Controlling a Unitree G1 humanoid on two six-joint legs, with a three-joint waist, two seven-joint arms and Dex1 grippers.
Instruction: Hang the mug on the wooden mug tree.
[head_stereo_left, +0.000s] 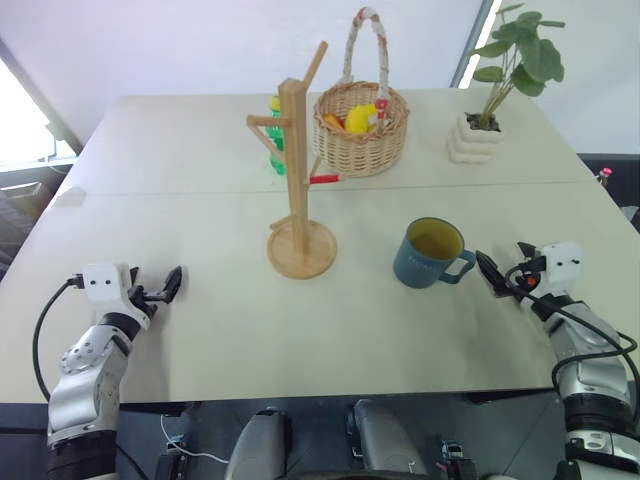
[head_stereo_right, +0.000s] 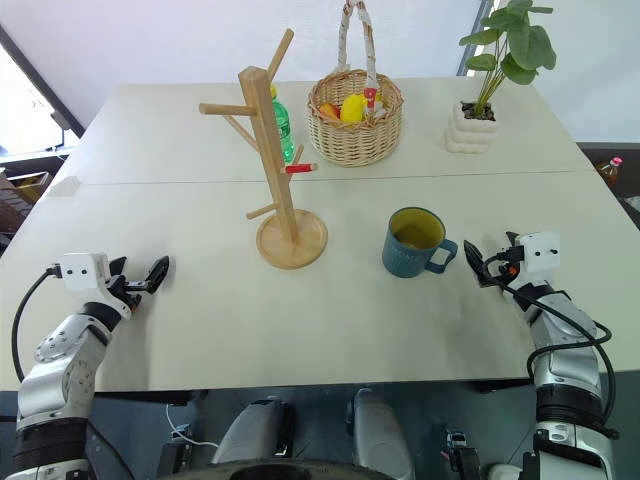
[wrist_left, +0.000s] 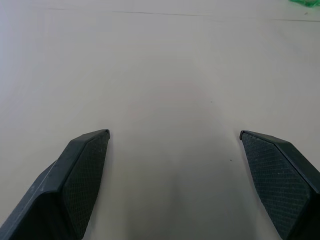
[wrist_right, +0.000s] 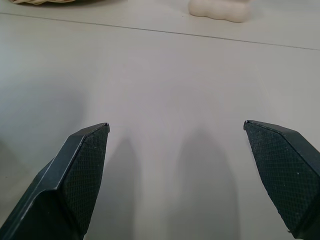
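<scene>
Since the mug (head_stereo_left: 430, 253) stands upright on the table (head_stereo_left: 200, 330) with its handle turned toward the right gripper (head_stereo_left: 497, 275), that arm looks best placed for the pickup; its jaws gape wide and empty just beside it. To the mug's left stands the wooden mug tree (head_stereo_left: 298, 180), pegs free. Well apart, the left gripper (head_stereo_left: 165, 288) is also spread, holding nothing.

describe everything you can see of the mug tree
The wooden mug tree is a tall, square, light-wood post standing upright on a round disc base that rests flat on the table. Several pegs angle up and outward from the post at different heights; one mid-height peg has a red tip. Nothing hangs on it. It stands near the table's middle, apart from the mug to its right, with the wicker basket behind it. Nothing but the table touches it.
</scene>
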